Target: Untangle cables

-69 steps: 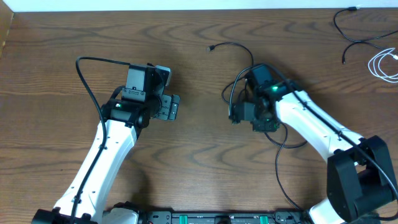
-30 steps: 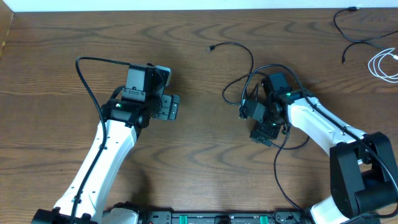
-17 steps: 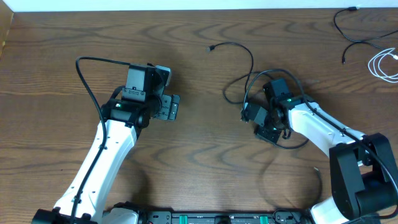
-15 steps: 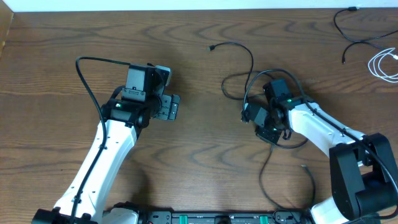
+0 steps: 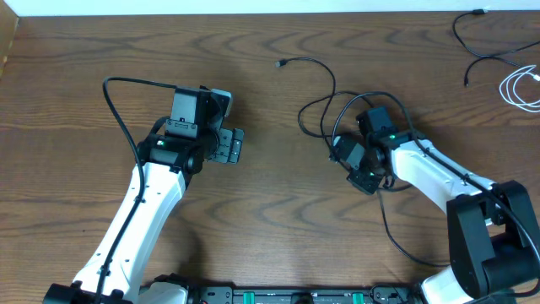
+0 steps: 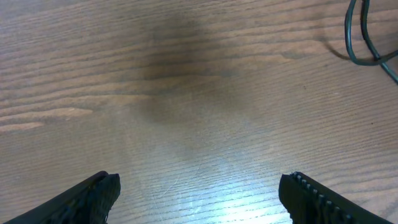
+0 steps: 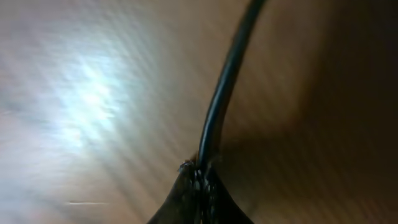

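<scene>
Just now, closes the right hand (image 5: 364, 175) on the black cable (image 5: 323, 108): spread wide a second ago, pinched tight at present. Shows, in the right wrist view, that same black cable (image 7: 222, 99) rising straight out from between the shut fingertips (image 7: 193, 205). Grips what looks like a single strand of the tangle, directly under the hand.

Leaves the loops loosely crossed on the worktop (image 5: 278, 228), just beyond the right hand and a little to its left. Puts the plug end (image 5: 279, 63) farther out past those loops, nudged slightly outward compared with half a second ago. Trails a loose length (image 5: 395, 236) back from the hand toward the arm's base, swung round from where it lay a moment earlier.

Reads, as a judgement, as the grasp made and the pull just begun. Leaves the strand still to be drawn clear of the crossings, though with a risk of dragging the whole knot along, since nothing pins the other side.

Keeps the left hand (image 5: 229, 145) spread wide and gripping nothing, well apart from the tangle. Shows only bare worktop beneath it, with a bend of black cable far ahead and to its right.

Leaves a further black cable (image 5: 462, 38) and a coiled white cable (image 5: 516, 88) untouched, well off to the right of the right hand and farther out.

Shows no box, tray or bin in any view; keeps every cable loose on the worktop.
</scene>
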You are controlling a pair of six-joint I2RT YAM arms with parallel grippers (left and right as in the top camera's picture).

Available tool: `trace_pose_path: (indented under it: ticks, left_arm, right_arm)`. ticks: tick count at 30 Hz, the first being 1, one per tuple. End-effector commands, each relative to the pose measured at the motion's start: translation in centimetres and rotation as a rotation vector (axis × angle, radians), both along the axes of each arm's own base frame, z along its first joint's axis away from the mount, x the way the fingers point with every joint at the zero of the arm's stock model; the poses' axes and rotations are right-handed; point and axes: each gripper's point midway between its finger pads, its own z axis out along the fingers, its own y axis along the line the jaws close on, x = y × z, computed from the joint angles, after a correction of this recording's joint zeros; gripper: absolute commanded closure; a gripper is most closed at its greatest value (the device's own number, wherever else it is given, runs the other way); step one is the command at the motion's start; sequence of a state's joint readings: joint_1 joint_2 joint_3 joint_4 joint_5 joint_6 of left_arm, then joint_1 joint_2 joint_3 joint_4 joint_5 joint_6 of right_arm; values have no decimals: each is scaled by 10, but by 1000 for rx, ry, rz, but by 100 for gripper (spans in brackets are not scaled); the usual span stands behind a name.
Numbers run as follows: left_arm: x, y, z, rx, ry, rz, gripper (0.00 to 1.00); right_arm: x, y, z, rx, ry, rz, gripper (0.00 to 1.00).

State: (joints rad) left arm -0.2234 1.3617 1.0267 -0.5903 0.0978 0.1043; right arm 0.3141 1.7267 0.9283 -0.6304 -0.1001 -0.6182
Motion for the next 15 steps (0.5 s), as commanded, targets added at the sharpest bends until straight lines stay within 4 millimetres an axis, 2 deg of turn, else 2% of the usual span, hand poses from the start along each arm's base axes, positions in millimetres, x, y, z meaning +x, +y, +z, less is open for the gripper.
trace_pose_path:
  ticks: [1, 4, 6, 12, 15]
  left_arm:
    - [3, 3, 2, 7, -6, 15, 13]
    - [3, 3, 2, 7, -6, 15, 13]
    - [3, 3, 2, 7, -6, 15, 13]
    - [3, 3, 2, 7, -6, 15, 13]
    - [3, 3, 2, 7, -6, 15, 13]
  right_arm:
    - [20, -56, 2, -220, -70, -228, 99]
    - [28, -103, 10, -385, -131, -384, 99]
    - [28, -126, 13, -439, -142, -467, 99]
    - [23, -186, 15, -456, -126, -699, 99]
    - [21, -212, 16, -462, -127, -757, 99]
